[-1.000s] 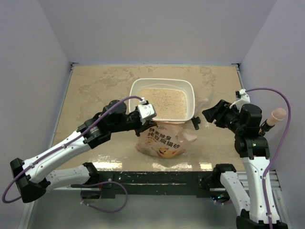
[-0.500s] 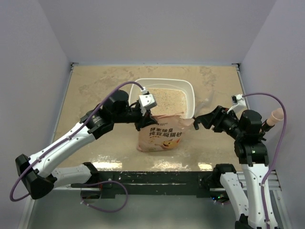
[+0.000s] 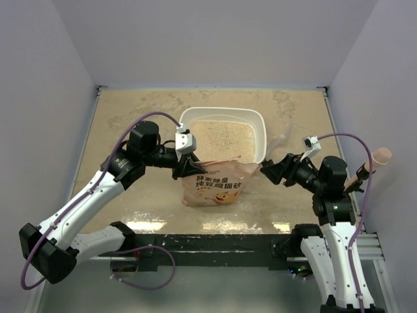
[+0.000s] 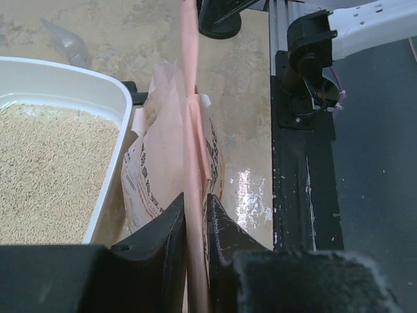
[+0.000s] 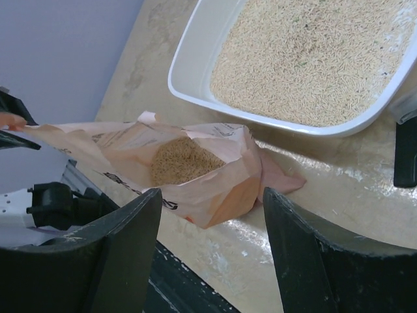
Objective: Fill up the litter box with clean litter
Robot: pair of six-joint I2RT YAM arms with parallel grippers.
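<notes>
Mottled beige tabletop, litter box held clean litter, orange-pink bag (open, granules inside) lay just beside it, left gripper pinched its edge, right gripper gaped empty nearby.

Smooth white plastic, faintly glossy along the rolled rim, for the litter box. Inside it, dry, grainy, matt beige: the clean litter (more of the same grain in the bag's open mouth). Just in front of the litter box, the thin, creased, printed orange-pink bag, film or paper, hard to tell which. Under the litter box, a mottled beige desk, stone-like, polished, with glare near its front edge. Matt black moulded plastic on the left end effector and the right end effector. Beyond the desk's front edge, a black rail, speckled, semi-gloss.
</notes>
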